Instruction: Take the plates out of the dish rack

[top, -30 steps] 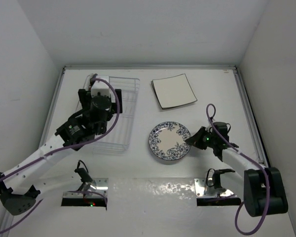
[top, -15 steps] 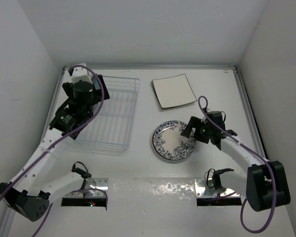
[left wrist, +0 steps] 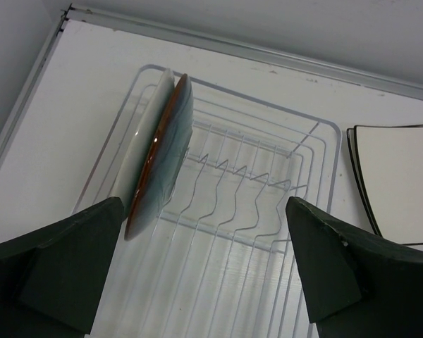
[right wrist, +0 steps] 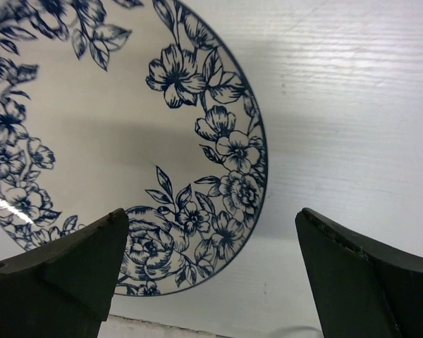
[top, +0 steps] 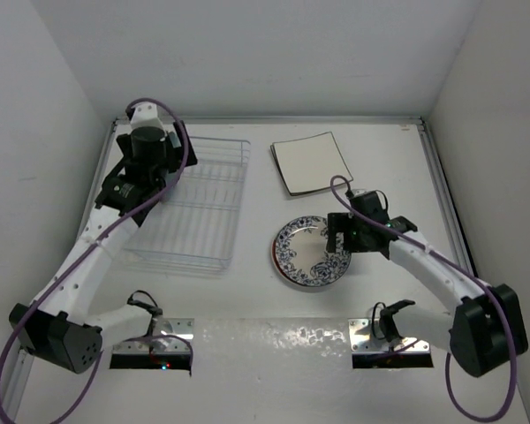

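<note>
The left pincer is hanging over the far-left end of the dish rack. Its two fingers are standing wide apart with nothing between them. Ahead of it, a little toward its left finger, two plates are standing on edge in the rack's far slots and leaning together. A cream-white plate is on the outer side, and a red plate with a teal-tinted face is touching it on the inner side. Neither finger is touching them. Beyond its right finger, outside the rack, a square plate with a dark edge is lying flat on the table.

The right pincer is hovering just above the blue-flowered plate, which is lying flat. Its fingers are likewise spread apart and gripping nothing. The plate's rim is passing under the gap, with most of the plate spreading past the left finger and bare table lying under the right one. From overhead, the square plate is lying beyond this pincer and the rack is sitting well off to its left. A dark reddish edge is showing along the round plate's near-left side, and I cannot tell what it is.
</note>
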{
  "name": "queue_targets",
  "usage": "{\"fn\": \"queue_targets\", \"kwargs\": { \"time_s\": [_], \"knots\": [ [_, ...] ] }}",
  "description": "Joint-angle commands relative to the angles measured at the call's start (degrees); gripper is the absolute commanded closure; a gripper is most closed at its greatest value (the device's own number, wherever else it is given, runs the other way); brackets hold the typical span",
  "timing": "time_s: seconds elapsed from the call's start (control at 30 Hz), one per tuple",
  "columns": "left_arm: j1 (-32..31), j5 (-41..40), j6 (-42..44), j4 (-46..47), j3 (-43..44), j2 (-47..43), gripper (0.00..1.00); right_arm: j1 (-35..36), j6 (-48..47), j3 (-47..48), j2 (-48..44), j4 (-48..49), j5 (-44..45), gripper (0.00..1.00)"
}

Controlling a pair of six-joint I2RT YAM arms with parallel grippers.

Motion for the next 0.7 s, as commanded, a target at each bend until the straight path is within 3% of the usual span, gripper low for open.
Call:
{"fn": "queue_targets", "kwargs": {
  "time_s": [0.0,0.17,0.27,0.47,0.67],
  "knots": [
    [2.50,4.17,1.14,0.89,4.84,3.35,0.05,0.17,0.53,0.31,-7.20,-0.39,3.96,0.01],
    [6.27,7.69,2.46,-2.45,12.58,11.79,0.13,0.17,-1.31,1.37,-10.46,-2.05,-0.69,0.01],
    [9.18,12.87,2.99,-3.68,16.10,16.01,0.29,0.17,-2.63,0.67,-12.30,-3.37,-1.14,0.01],
    [12.61,17.71,5.10,-5.88,21.11,22.69,0.51,0.17,-5.00,-0.91,-14.68,-4.61,-2.28,0.02],
    [13.93,17.12,5.89,-7.81,23.57,26.65,0.54,0.08,-5.80,-3.55,-15.65,-3.90,-2.72,0.03]
  ]
}}
